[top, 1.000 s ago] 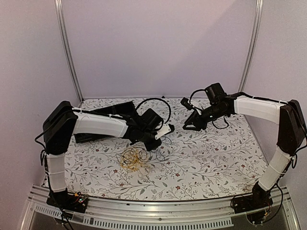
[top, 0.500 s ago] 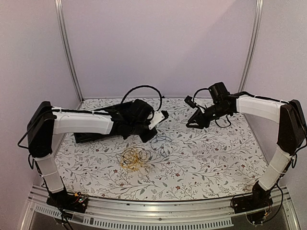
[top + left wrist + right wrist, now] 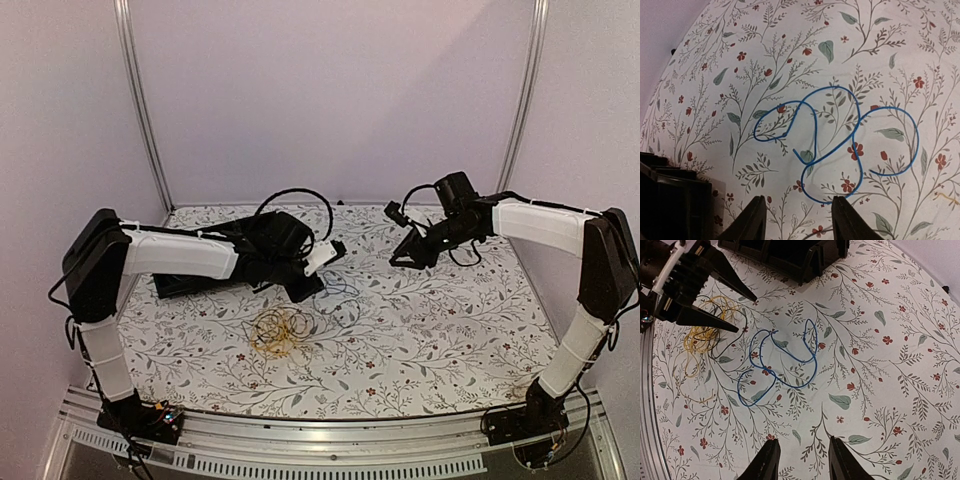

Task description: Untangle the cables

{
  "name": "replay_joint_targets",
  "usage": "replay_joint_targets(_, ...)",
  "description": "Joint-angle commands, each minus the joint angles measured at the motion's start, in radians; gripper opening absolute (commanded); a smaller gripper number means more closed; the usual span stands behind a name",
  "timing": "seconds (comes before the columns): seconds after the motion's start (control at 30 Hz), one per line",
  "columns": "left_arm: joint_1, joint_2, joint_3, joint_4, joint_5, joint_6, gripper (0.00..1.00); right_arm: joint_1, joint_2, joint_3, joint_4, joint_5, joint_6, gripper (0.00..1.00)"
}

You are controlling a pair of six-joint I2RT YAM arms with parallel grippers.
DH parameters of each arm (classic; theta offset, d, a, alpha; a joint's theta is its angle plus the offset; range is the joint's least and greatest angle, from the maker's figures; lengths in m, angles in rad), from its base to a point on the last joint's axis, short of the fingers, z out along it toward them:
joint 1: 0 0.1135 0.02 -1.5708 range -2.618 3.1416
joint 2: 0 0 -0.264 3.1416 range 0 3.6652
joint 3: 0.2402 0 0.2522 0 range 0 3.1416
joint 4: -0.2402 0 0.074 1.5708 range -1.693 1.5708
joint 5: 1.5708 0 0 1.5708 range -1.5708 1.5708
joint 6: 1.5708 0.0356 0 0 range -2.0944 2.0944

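Observation:
The blue cable (image 3: 858,150) lies loose in open loops on the flowered cloth, apart from the other cables; it also shows in the right wrist view (image 3: 812,352) and faintly in the top view (image 3: 342,291). The yellow cable (image 3: 282,333) is a small coil nearer the front, with a thin black cable (image 3: 745,322) looped through it (image 3: 695,337). My left gripper (image 3: 312,284) is open and empty just left of the blue cable (image 3: 800,222). My right gripper (image 3: 402,257) is open and empty, held high at the back right (image 3: 802,462).
A black tray (image 3: 215,255) lies at the back left under the left arm, with its corner in the left wrist view (image 3: 670,200) and its edge in the right wrist view (image 3: 790,257). The table's metal front rail (image 3: 320,440) runs along the near edge.
My left gripper has lifted up and away from the blue cable and now sits open. The blue cable lies spread to the coil's right. My right gripper shifted slightly to the right.

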Motion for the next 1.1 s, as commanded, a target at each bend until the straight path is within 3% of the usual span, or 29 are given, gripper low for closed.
replay_joint_targets(0.0,-0.004,0.077,0.083,-0.033,0.012,0.062,0.45,-0.011,-0.006,-0.028,0.023,0.118,-0.041,0.37)
replay_joint_targets(0.23,-0.008,0.201,0.176,-0.031,0.032,0.087,0.42,-0.025,0.032,-0.030,0.019,0.131,-0.051,0.37)
replay_joint_targets(0.47,-0.008,0.270,0.215,-0.019,0.082,0.095,0.34,-0.026,0.046,-0.028,0.009,0.132,-0.057,0.37)
replay_joint_targets(0.73,-0.005,0.244,0.187,0.020,0.106,0.095,0.00,-0.027,0.055,-0.025,0.003,0.131,-0.060,0.37)
replay_joint_targets(1.07,0.011,0.087,0.095,0.055,0.093,0.002,0.00,-0.026,0.050,-0.023,-0.002,0.135,-0.064,0.37)
